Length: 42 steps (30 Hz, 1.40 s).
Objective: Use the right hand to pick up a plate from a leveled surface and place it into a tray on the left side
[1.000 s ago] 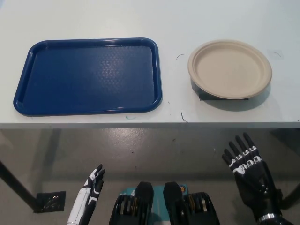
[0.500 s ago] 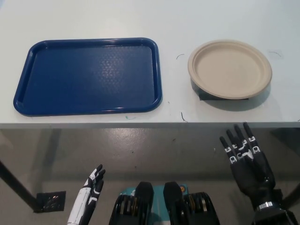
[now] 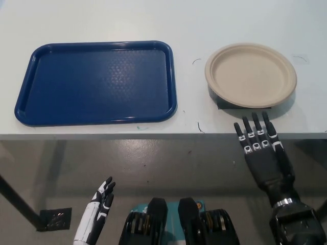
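White table [image 3: 102, 15] holds plate [image 3: 250, 75] partly hiding something dark beneath.

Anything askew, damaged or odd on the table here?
One oddity: the plate sits on a dark object peeking out under its near-left rim. Small dark marks dot the table. The blue tray looks intact.
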Tool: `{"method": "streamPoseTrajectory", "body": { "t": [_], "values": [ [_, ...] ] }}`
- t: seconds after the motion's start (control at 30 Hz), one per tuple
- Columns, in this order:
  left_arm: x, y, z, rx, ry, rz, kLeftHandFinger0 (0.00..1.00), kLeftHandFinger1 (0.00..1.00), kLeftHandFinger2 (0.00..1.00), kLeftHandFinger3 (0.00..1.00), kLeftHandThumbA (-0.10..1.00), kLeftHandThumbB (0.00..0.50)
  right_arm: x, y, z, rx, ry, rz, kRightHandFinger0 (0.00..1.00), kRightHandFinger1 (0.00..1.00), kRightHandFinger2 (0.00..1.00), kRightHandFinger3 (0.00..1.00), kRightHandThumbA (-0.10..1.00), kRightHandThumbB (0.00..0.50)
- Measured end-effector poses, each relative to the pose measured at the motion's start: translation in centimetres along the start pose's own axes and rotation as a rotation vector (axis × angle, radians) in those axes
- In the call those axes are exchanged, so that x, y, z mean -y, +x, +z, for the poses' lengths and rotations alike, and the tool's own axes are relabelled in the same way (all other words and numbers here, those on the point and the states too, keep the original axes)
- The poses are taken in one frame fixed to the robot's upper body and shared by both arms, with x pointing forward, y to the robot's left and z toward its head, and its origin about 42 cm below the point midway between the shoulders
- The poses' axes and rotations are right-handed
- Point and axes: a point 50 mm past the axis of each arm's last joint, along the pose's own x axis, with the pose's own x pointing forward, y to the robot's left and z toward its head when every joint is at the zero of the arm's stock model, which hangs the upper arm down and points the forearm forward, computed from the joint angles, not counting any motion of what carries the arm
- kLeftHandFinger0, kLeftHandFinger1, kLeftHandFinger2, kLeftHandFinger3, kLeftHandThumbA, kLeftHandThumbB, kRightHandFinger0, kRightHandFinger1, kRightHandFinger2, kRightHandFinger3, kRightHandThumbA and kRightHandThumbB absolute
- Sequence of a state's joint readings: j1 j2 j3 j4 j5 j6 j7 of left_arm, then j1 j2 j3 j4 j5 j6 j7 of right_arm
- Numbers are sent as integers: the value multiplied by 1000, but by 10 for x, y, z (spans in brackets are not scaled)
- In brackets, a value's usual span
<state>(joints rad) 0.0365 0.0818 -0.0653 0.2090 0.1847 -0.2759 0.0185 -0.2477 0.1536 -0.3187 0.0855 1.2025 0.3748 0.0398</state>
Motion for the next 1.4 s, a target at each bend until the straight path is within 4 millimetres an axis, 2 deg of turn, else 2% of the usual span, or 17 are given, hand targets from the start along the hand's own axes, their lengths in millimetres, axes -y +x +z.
{"method": "streamPoseTrajectory", "body": {
  "t": [0.1, 0.17, 0.3, 0.67, 0.7, 1.07, 1.23, 1.4],
  "values": [
    [0, 0, 0, 8, 3, -1, 1000, 1000, 1000, 1000, 1000, 79, 2, 1, -1, -9, 23, -5, 1000, 1000, 1000, 1000, 1000, 384],
    [0, 0, 1, 11, 3, -1, 1000, 1000, 1000, 1000, 1000, 63, 4, 2, -2, -12, 32, -8, 1000, 1000, 1000, 1000, 1000, 368],
    [0, 0, 1, 14, 2, -1, 1000, 1000, 1000, 1000, 1000, 70, 4, 6, -4, -26, 45, -10, 1000, 1000, 1000, 1000, 1000, 361],
    [0, 3, 3, 27, 4, 1, 1000, 1000, 1000, 1000, 1000, 62, 7, 19, -8, -51, 66, -23, 1000, 1000, 1000, 1000, 1000, 368],
    [-1, 4, 4, 30, 4, 1, 1000, 1000, 1000, 1000, 1000, 75, 8, 20, -9, -53, 68, -27, 1000, 1000, 1000, 1000, 1000, 371],
    [-2, 8, 6, 41, 2, 5, 1000, 1000, 1000, 1000, 1000, 90, 7, 41, -8, -67, 70, -39, 1000, 1000, 1000, 1000, 1000, 352],
    [-2, 9, 7, 45, 1, 6, 1000, 1000, 1000, 1000, 1000, 83, 13, 47, -5, -71, 55, -62, 1000, 1000, 1000, 1000, 1000, 351],
    [-2, 9, 7, 45, -2, 7, 1000, 1000, 1000, 1000, 1000, 99, 20, 49, -4, -71, 56, -90, 1000, 1000, 1000, 1000, 1000, 352]
  ]
}}
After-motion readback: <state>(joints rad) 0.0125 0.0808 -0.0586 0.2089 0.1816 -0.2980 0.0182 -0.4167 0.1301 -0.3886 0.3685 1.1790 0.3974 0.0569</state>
